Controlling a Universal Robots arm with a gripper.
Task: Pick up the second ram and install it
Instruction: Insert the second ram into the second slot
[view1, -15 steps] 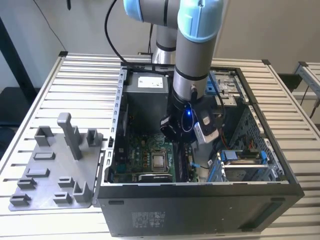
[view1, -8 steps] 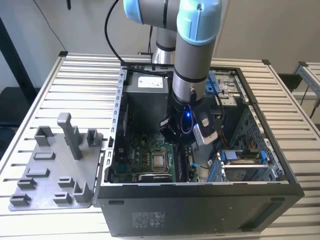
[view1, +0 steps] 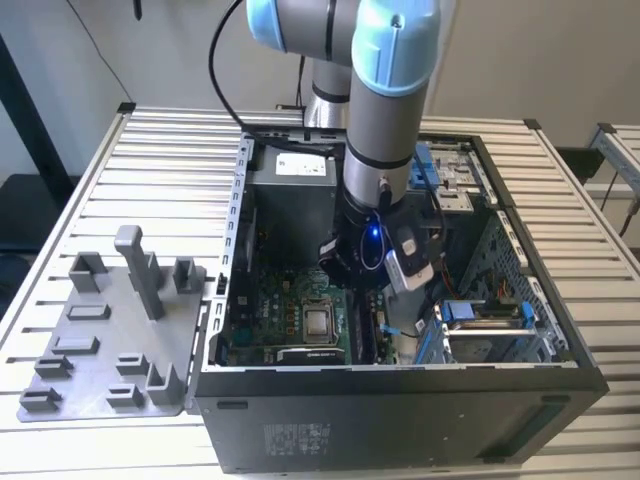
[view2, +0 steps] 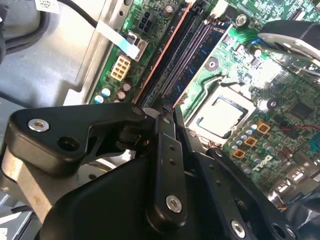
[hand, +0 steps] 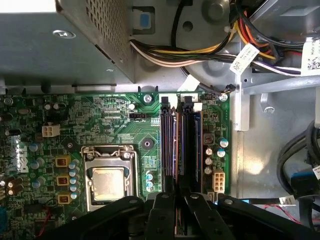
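My gripper (view1: 362, 275) is down inside the open computer case, over the motherboard's memory slots. In both wrist views its black fingers are closed together, gripper (hand: 176, 200) and gripper (view2: 162, 110). A thin strip seen edge-on, the second ram (hand: 176, 150), runs along the slots and in between the fingers; it is also seen as the second ram (view2: 167, 47). Whether it is seated in a slot I cannot tell. Another memory stick (view2: 202, 47) with blue chips stands in a slot next to it.
The silver processor (hand: 107, 182) sits in its socket beside the slots. A metal power supply box (hand: 50, 45) and bundled cables (hand: 200, 50) lie just beyond the board. The case walls (view1: 400, 410) surround the arm. A grey tray (view1: 110, 340) stands outside at the exterior view's left.
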